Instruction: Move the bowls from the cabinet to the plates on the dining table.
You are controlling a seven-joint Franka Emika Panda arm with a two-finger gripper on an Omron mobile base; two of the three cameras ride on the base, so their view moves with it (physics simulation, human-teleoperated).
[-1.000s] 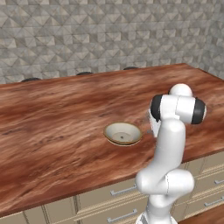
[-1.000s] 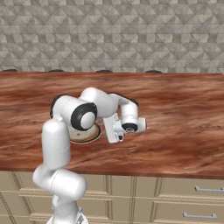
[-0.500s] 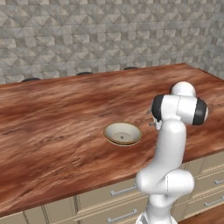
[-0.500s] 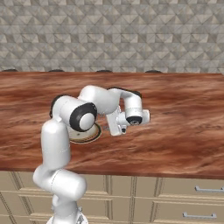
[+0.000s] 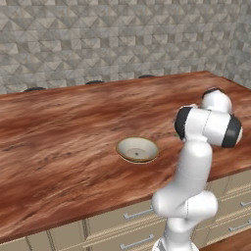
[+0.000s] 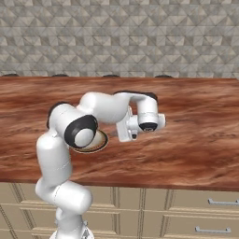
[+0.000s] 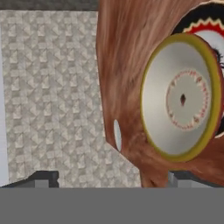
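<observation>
The gripper [image 7: 111, 177], jaws spread wide and holding nothing, hangs over the counter [image 5: 59, 132] just beside the cream bowl [image 5: 138, 149], its camera rolled so the counter's wood grain runs upright in the hand view. The bowl sits on the plate [image 7: 209, 26], whose red-and-black rim peeks out from behind the bowl's tan edge in the hand view; in the right base view the plate's dark rim shows around the bowl's edge. In the right base view the arm's dark elbow joint covers part of the bowl. This bowl appears delivered, and the step in hand looks like clearing away from it. Done well, that means lifting the hand straight up off the counter before swinging, keeping the fingers and the elbow well apart from the bowl's rim so nothing nudges it off the plate. The second bowl, the pale green one, would then be fetched from the cabinet for another plate.
</observation>
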